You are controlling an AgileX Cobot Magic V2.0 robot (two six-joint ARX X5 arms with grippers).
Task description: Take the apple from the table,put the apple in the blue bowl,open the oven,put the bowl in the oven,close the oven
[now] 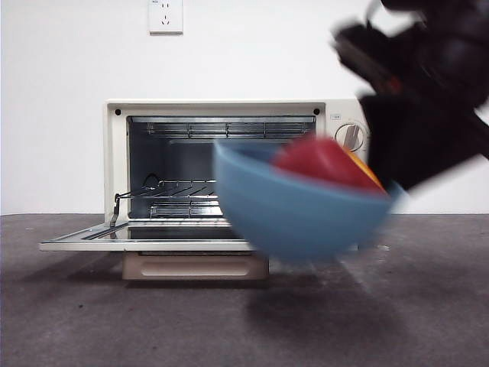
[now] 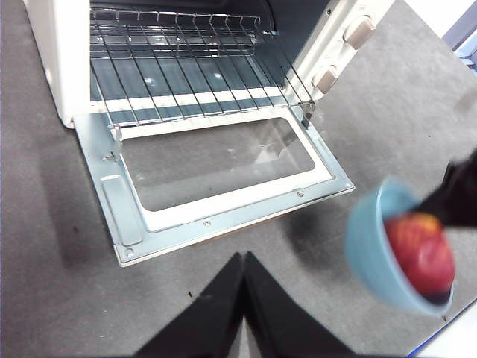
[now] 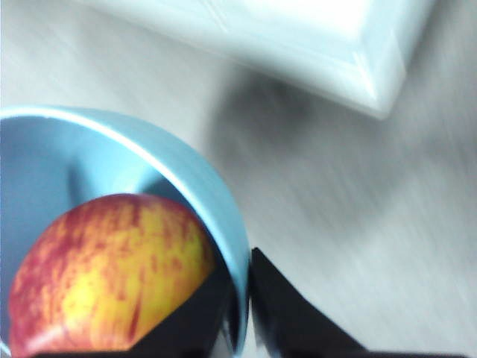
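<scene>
The blue bowl (image 1: pixel 302 210) hangs tilted in the air in front of the oven (image 1: pixel 229 164), with the red-and-yellow apple (image 1: pixel 325 162) lying inside it. My right gripper (image 3: pixel 244 313) is shut on the bowl's rim (image 3: pixel 223 224), one jaw inside next to the apple (image 3: pixel 104 272) and one outside. The oven door (image 2: pixel 216 183) lies folded down flat and the wire rack (image 2: pixel 186 71) shows inside. My left gripper (image 2: pixel 243 261) is shut on nothing, hovering above the table (image 2: pixel 59 298) before the door. The left wrist view shows the bowl (image 2: pixel 373 253) off to the door's side, apple (image 2: pixel 421 250) in it.
The open door (image 1: pixel 145 238) juts out toward the front, level with the bowl's underside. A wall socket (image 1: pixel 166 15) sits on the white wall behind. The oven's knob (image 1: pixel 351 136) shows just above the bowl. Grey table (image 1: pixel 92 321) spreads in front.
</scene>
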